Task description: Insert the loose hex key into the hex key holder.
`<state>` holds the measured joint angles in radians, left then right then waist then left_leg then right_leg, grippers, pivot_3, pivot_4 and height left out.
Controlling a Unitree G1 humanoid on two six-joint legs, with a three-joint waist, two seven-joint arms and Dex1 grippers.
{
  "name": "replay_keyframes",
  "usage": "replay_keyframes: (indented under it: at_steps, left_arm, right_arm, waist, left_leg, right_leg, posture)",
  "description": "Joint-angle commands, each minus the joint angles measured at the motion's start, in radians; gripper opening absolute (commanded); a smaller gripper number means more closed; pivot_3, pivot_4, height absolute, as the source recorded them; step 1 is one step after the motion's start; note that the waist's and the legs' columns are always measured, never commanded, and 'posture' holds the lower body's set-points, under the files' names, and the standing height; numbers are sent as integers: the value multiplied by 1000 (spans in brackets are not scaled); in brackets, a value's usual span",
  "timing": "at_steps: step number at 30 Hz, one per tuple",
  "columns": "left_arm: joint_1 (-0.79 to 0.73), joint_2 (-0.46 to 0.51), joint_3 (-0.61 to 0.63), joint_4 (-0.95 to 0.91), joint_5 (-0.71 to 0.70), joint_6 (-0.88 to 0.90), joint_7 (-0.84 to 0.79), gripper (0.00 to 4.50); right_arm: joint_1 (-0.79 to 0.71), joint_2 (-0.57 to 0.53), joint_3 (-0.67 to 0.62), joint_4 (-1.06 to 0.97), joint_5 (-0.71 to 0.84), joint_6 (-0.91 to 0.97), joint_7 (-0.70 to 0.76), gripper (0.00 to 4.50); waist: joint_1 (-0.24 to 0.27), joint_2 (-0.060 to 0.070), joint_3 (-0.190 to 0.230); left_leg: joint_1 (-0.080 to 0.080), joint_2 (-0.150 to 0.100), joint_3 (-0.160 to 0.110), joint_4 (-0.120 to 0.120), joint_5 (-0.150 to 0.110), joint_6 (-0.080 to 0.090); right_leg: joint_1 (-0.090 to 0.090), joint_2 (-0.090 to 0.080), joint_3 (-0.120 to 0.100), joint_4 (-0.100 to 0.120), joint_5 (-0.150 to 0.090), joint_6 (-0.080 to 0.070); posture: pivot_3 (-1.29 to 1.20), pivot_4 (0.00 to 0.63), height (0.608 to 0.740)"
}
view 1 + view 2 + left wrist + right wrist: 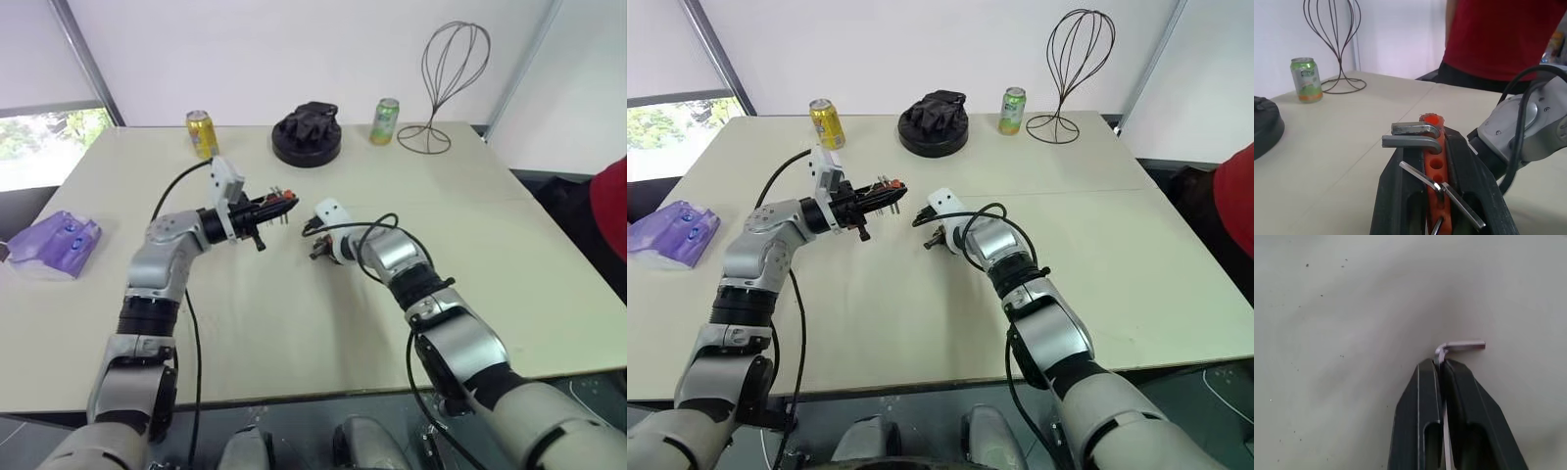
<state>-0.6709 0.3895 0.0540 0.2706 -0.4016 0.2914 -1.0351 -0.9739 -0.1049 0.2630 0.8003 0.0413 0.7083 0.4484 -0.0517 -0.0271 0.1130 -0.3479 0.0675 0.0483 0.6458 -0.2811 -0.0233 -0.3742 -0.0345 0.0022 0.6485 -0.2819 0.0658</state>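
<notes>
My left gripper (pixel 277 208) is shut on the hex key holder (pixel 1436 166), a red-orange block with grey keys sticking out, held level above the table's middle. Just to its right and lower, my right gripper (pixel 319 251) points down at the tabletop. In the right wrist view its black fingers (pixel 1420 416) are shut on the loose hex key (pixel 1459 345), a thin grey L-shaped rod whose short bent end sticks out past the tips, right at the table surface.
A black round object (pixel 308 134) sits at the back middle, with a yellow can (pixel 202 133) to its left and a green can (pixel 385 120) and a wire stand (pixel 446 78) to its right. A purple packet (pixel 54 245) lies at the left edge. A person in red (pixel 609 206) stands at the right.
</notes>
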Motion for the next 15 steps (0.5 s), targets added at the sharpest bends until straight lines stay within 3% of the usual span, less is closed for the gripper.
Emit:
replay_keyframes:
  at_steps: [1, 5, 7, 9, 11, 15]
  left_arm:
    - [-16, 21, 12, -22, -8, -16, -5, 0]
    - [-45, 69, -8, 9, -4, 7, -73, 0]
    - [-64, 90, -12, 35, -10, 18, -108, 0]
    - [-112, 98, -26, 90, -20, 47, -160, 0]
    - [-166, 96, -38, 160, -19, 61, -206, 0]
    - [-309, 47, -45, 351, 6, 27, -247, 0]
  right_arm:
    - [58, -42, 8, 99, -61, -13, -24, 54]
    - [26, -117, -184, -216, 32, -110, -67, 54]
    - [31, -138, -239, -352, 57, -200, -71, 54]
    - [90, -196, -222, -533, 38, -415, 2, 54]
    - [143, -220, -232, -669, 57, -496, 37, 54]
    - [184, -112, -362, -887, 302, -364, -2, 54]
  waist:
    - [3, 1, 0]
    - [15, 5, 4]
    - [26, 11, 9]
    - [34, 14, 11]
    - [35, 15, 12]
    - [30, 15, 15]
  left_leg:
    - [0, 0, 0, 0, 0, 0]
    - [-8, -1, 0, 0, 0, 0]
    - [-32, -3, -2, 4, 3, -5]
    - [-50, -4, 0, 7, 5, -7]
    - [-64, -4, -2, 10, 7, -11]
    - [-63, -3, -3, 6, 5, -8]
  right_leg:
    - [0, 0, 0, 0, 0, 0]
    - [-6, -1, 0, 0, 0, 0]
    - [-29, -2, 2, 5, 1, 1]
    - [-52, 0, 11, 11, 3, 5]
    - [-63, 3, 16, 16, 5, 8]
    - [-64, 8, 18, 13, 4, 8]
  posture:
    - [0, 150, 740]
    - [0, 150, 740]
    - [0, 150, 740]
    - [0, 150, 740]
    - [0, 150, 740]
    - [0, 150, 740]
